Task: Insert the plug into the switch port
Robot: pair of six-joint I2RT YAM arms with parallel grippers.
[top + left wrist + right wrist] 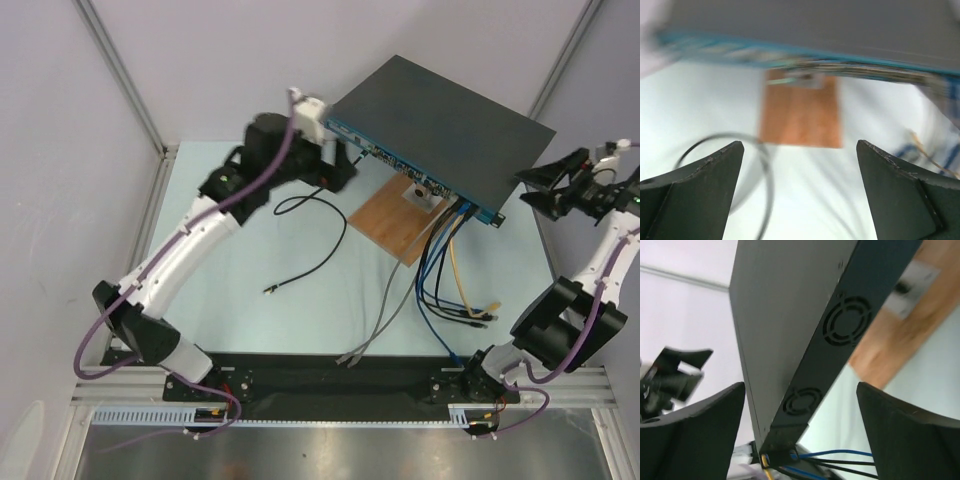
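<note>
Close to the near edge of the surface (250, 330), around its middle, lie the loose ends of two grey cables (385, 310). To their right, a bundle of blue cables (425, 290) and one yellow cable (457, 275) trails on the surface and runs up to the right end of the front face of the switch (440, 115). Left of centre, a thin black cable (335, 245) has one loose end on the surface, curls into a loop and leads on towards the left part of the switch's front. Its far end sits in a socket there.

Farther back, a brown wooden board (390, 222) lies flat with its far edge under the switch's blue front.

The switch fills the far right part of the surface, turned at an angle.

The left fingers (700, 190) are spread wide with nothing between them, just in front of the left part of the blue face. The right fingers (905, 430) are also spread wide and grip nothing, near the switch's right end with its vented side panel in their view.
</note>
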